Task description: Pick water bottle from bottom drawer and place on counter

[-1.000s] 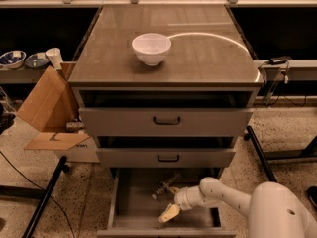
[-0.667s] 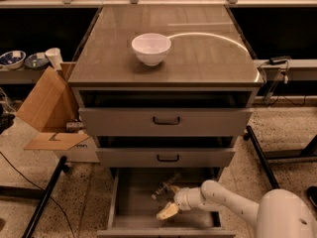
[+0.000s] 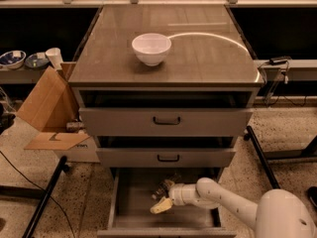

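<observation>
so far nothing's finished, by the look of it: water bottle point(image 3: 167, 186) lies low in the bottom drawer point(image 3: 132, 208), toward the back, not lifted. gripper point(image 3: 162, 200) is down inside the drawer right beside it; it's open, can't tell whether it touches the bottle. left: grasp, lift out, set on counter point(image 3: 208, 58), prob. clear of the white bowl point(image 3: 151, 47).
</observation>
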Motion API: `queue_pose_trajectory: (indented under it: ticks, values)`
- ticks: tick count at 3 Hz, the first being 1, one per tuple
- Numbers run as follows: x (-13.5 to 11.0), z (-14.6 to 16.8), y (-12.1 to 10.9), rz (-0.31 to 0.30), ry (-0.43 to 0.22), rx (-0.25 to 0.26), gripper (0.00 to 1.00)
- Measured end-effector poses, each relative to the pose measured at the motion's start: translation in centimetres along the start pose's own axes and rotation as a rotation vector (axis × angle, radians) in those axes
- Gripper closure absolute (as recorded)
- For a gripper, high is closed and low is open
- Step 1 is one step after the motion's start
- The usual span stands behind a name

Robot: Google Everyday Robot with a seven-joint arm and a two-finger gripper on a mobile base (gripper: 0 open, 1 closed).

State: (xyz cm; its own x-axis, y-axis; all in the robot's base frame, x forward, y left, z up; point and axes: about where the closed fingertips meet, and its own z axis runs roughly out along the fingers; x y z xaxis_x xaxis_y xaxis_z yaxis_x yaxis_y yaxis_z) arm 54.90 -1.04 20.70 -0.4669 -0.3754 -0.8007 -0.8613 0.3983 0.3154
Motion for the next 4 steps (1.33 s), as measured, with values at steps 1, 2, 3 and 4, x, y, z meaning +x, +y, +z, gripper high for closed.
queue_pose_trajectory:
  ticks: [1,2,3,4]
  values:
    - [-0.9,0.6,-0.1,0.004,-0.025,0.01,0.0]
    - [-1.8,1.5,-0.2,0.005,-0.048,0.011,0.0]
    - [-2.8,2.7,-0.4,0.006,-0.063,0.012,0.0]
    - [-3.5,4.5,-1.2,0.019,-0.064,0.022,0.0]
